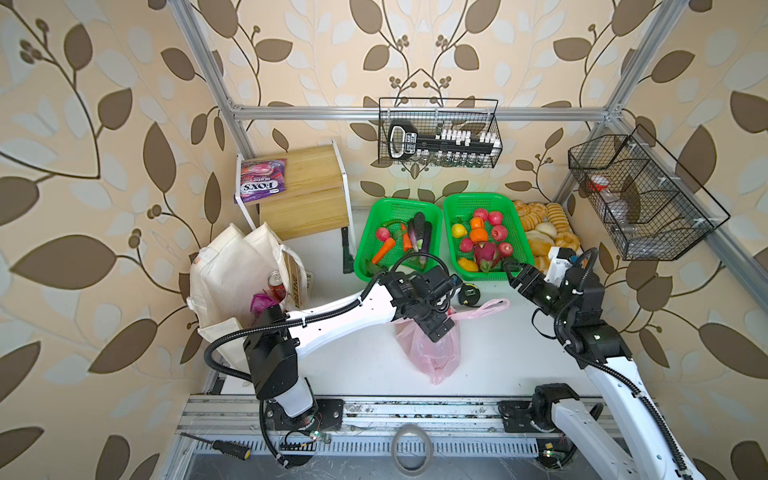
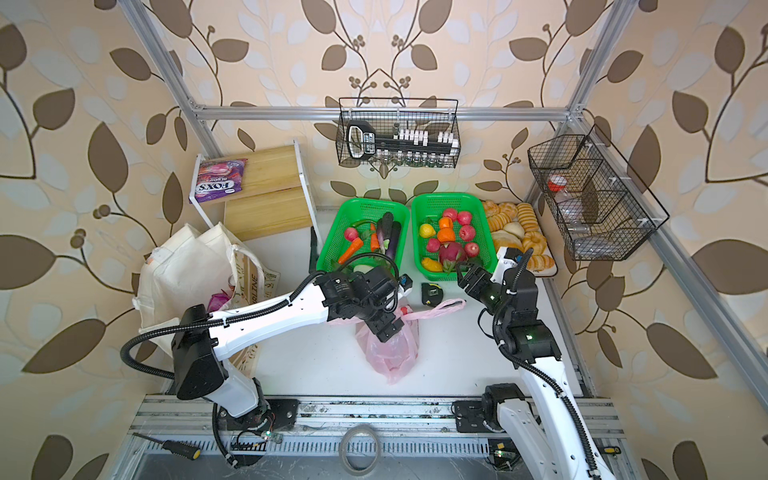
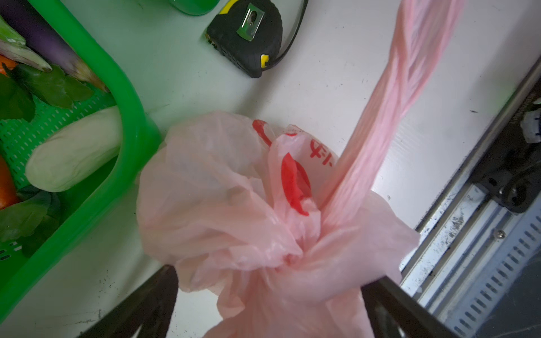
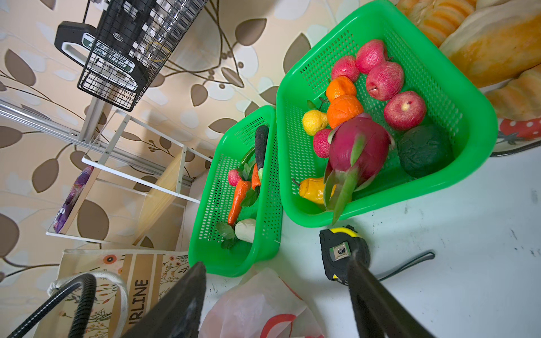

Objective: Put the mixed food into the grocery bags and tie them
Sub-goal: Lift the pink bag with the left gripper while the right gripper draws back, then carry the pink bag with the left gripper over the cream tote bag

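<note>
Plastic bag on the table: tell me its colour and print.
The plastic bag is translucent pink with red printing; the left wrist view shows it best.

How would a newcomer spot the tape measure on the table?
Find the two green baskets at the back of the white table. Just in front of the fruit one, beside the pink bag's handle, lies the tape measure: the only black, yellow-trimmed casing, with a metal clip.

Lower centre: I cannot make out what the pink bag (image 1: 436,361) holds; in both top views the left gripper (image 1: 440,330) covers its neck from me.
</note>
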You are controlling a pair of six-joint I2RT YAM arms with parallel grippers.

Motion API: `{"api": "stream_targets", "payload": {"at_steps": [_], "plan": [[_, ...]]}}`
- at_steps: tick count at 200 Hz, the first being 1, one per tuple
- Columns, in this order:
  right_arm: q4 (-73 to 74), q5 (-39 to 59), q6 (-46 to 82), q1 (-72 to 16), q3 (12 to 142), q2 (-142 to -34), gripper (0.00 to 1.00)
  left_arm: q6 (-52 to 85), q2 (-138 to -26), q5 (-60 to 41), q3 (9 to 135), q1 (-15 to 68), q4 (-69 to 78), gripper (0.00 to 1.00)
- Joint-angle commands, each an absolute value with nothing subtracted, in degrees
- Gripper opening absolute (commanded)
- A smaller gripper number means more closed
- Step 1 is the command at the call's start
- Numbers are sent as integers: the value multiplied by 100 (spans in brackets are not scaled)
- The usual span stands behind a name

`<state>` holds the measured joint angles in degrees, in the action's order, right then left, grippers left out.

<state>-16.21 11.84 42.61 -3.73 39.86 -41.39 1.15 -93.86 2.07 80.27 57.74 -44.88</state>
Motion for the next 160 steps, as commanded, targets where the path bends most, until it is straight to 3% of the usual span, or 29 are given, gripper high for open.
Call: {"api": "stream_targets", "payload": {"at_steps": [1, 21, 53, 96, 125, 160], "plan": [[-1516, 1326, 4350, -357, 3929, -4157, 76, -48, -9628, 458, 8411, 5792, -4794, 95], [-1504, 1368, 4355, -358, 3911, -4199, 76, 12, -9857, 372, 8657, 5787, -5027, 83], [-1468, 1399, 4376, -358, 3884, -4260, 76, 51, -9946, -46, 8745, 5792, -5080, 49], [-1413, 1397, 4409, -360, 3843, -4280, 76, 132, -9537, -47, 8549, 5788, -4887, 13], [-1380, 1407, 4429, -355, 3841, -4284, 75, 186, -9003, 203, 8371, 5785, -4597, 0], [-1354, 1411, 4428, -360, 3854, -4280, 75, 204, -8185, 608, 8358, 5762, -4442, 0]]}}
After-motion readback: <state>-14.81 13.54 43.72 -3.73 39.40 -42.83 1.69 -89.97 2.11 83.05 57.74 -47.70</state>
